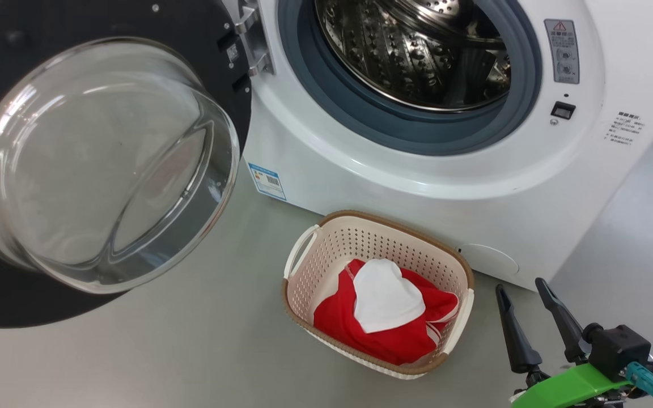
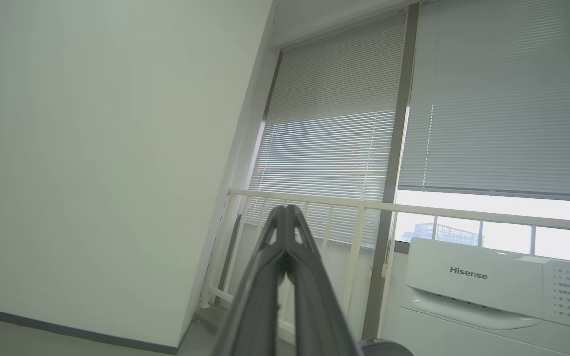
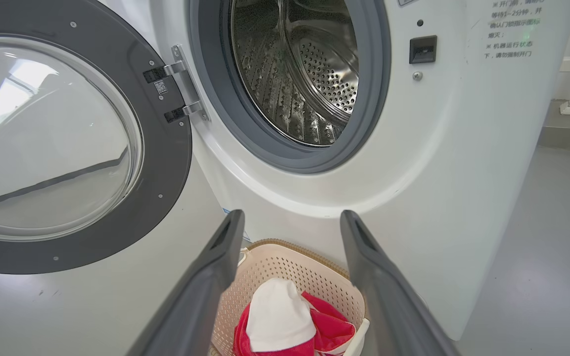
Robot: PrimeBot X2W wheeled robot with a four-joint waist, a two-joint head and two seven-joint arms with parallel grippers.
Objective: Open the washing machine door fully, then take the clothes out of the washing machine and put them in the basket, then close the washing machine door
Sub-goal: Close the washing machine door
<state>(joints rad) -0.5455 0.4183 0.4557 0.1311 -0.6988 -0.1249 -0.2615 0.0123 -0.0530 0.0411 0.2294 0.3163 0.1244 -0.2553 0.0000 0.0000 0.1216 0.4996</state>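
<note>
The washing machine [image 1: 417, 181] stands with its door [image 1: 100, 164] swung wide to the left; the steel drum [image 1: 417, 51] looks bare inside. On the floor in front sits the basket [image 1: 377, 289], holding the red and white clothes [image 1: 383, 311]. My right gripper [image 1: 522, 286] is open to the right of the basket, fingers pointing forward with nothing between them. In the right wrist view that gripper [image 3: 290, 217] frames the basket [image 3: 285, 277] and clothes [image 3: 285, 321], with the door [image 3: 67, 138] at left. My left gripper [image 2: 285, 210] is shut on nothing, pointing at a wall and window.
Grey floor [image 1: 162, 351] spreads in front of the machine and to its right. The left wrist view holds a white railing [image 2: 413, 207], window blinds [image 2: 488, 99] and the top of a white Hisense appliance [image 2: 473, 282].
</note>
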